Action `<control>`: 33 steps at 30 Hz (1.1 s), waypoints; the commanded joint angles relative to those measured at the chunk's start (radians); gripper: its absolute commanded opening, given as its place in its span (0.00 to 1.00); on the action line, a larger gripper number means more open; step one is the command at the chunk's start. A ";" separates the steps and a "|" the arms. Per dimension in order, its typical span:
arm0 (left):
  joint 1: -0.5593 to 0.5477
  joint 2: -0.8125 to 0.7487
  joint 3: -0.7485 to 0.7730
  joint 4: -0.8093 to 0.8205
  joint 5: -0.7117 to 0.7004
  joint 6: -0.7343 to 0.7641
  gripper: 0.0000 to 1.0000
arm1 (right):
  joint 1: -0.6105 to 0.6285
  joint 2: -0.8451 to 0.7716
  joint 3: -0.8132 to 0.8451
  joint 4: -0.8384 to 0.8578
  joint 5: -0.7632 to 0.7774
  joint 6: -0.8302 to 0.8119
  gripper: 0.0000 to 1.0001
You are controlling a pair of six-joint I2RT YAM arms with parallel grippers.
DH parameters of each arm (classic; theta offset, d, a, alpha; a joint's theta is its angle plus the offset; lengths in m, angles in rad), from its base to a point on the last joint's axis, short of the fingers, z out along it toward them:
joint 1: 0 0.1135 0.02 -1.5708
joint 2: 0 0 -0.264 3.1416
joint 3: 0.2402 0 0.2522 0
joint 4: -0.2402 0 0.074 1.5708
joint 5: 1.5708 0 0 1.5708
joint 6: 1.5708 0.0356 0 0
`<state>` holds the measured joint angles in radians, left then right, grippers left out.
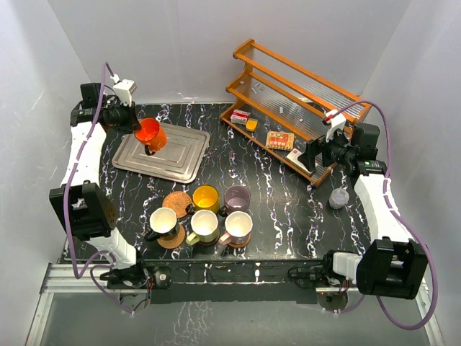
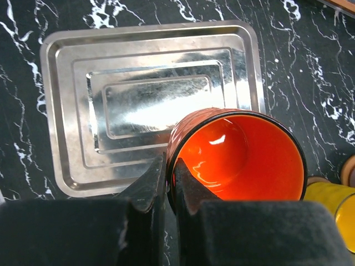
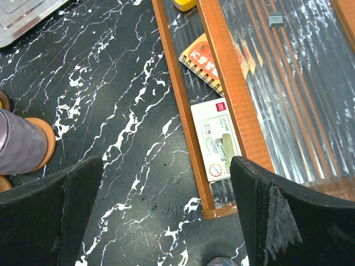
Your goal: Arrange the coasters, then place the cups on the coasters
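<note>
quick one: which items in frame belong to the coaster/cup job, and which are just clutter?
Job: orange mug, pinched at the rim by the left gripper; yellow mug; lilac mug; black mug; yellow-green mug; cream-pink mug; bare woven coaster; coaster under the lilac mug.
Clutter: metal tray; wooden rack; notebook; small grey cup.

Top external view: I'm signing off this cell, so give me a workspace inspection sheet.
Surface: black white-veined tabletop, no spills seen.
Job's things: yellow mug, lilac mug, black mug, yellow-green mug, cream-pink mug on round coasters; woven tan coaster bare; orange ceramic mug gripped.
Clutter: silver metal tray, translucent grey cup, wooden rack with small boxes.
Grippers: left fingers shut on orange mug's rim; right fingers open, empty.
Cables: purple cables hang in loose loops.
Surroundings: white walls.
</note>
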<state>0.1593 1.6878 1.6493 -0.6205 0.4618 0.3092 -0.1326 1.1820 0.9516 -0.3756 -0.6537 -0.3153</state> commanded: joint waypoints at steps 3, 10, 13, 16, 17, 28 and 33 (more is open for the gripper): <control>-0.007 -0.121 -0.042 -0.019 0.111 -0.004 0.00 | 0.005 -0.031 0.011 0.043 -0.008 -0.007 0.98; -0.016 -0.177 -0.097 -0.067 0.150 0.045 0.00 | 0.004 -0.033 0.011 0.040 -0.012 -0.007 0.98; -0.024 -0.194 -0.115 -0.106 0.171 0.081 0.00 | 0.005 -0.034 0.012 0.040 -0.016 -0.007 0.98; -0.036 -0.216 -0.138 -0.158 0.187 0.137 0.00 | 0.004 -0.033 0.011 0.041 -0.020 -0.004 0.98; -0.042 -0.225 -0.151 -0.170 0.185 0.154 0.00 | 0.004 -0.030 0.011 0.041 -0.021 -0.004 0.98; -0.105 -0.290 -0.317 -0.170 0.177 0.296 0.00 | 0.004 -0.029 0.007 0.047 -0.018 0.001 0.98; -0.138 -0.261 -0.337 -0.234 0.199 0.456 0.00 | 0.005 -0.029 0.005 0.050 -0.016 0.000 0.98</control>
<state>0.0441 1.4551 1.3083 -0.7994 0.5705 0.6128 -0.1318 1.1770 0.9512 -0.3767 -0.6586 -0.3153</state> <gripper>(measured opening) 0.043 0.983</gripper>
